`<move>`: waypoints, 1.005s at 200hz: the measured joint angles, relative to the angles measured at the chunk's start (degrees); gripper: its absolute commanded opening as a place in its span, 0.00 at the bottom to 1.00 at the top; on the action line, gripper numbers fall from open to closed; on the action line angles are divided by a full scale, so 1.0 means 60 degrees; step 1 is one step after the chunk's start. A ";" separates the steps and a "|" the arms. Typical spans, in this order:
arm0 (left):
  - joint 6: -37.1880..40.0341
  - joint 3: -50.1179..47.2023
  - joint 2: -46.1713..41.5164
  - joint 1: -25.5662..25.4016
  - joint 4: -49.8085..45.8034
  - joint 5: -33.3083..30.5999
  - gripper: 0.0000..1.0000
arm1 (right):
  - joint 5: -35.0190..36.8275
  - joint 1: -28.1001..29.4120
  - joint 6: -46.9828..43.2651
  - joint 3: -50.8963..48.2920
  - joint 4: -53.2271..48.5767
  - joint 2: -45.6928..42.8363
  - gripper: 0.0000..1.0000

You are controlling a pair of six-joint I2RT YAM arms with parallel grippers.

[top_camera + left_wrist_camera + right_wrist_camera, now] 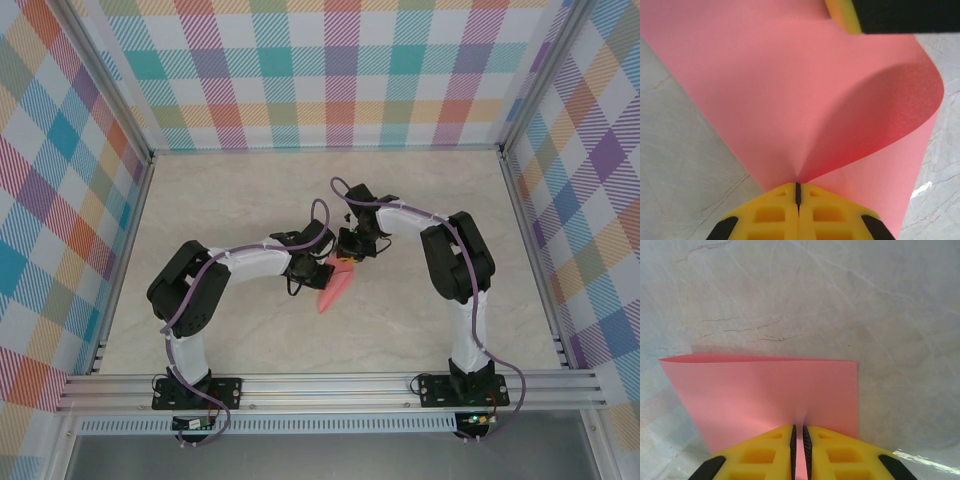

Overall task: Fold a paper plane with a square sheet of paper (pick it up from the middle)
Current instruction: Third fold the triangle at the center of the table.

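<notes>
Near end first: the square sheet of paper (334, 287) lies between the two arms, its tip pointing back twd the bases. Its long axis runs from that tip up to the far end, where both jaws meet. From above it reads as a narrow pink sliver, so it's doubled over or edge-on; can't tell which.

Left arm (245, 265) reaches in from the sheet's left. Left jaws are fully shut on an edge, w/ paper fanning out ahead and a curled flap on its right.

Right arm (445, 255) reaches in from the sheet's right. Right jaws are still part open around the paper, just a thin slit w/ pink in it. One yellow pad (844, 15) sits at the sheet's far edge.

Both arms are about equally near. My read: the next crease hinges on that axis, so line both pinches up w/ it.

Pale marble counter (250, 190) lies beyond the sheet.
</notes>
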 measured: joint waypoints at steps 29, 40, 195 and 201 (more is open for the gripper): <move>0.0022 0.0120 0.0000 0.0000 -0.0011 -0.0004 0.00 | -0.0018 -0.0007 0.0000 -0.0004 0.0007 0.0000 0.16; 0.0022 0.0120 0.0000 0.0000 -0.0018 -0.0004 0.00 | -0.0036 -0.0007 0.0000 -0.0004 0.0007 0.0000 0.16; -0.0018 -0.0204 -0.0004 0.0095 0.0262 0.0262 0.00 | -0.0102 -0.0007 0.0007 0.0004 0.0015 0.0000 0.18; -0.0018 -0.0204 -0.0004 0.0095 0.0262 0.0270 0.00 | -0.0109 -0.0007 0.0011 0.0004 0.0015 -0.0004 0.18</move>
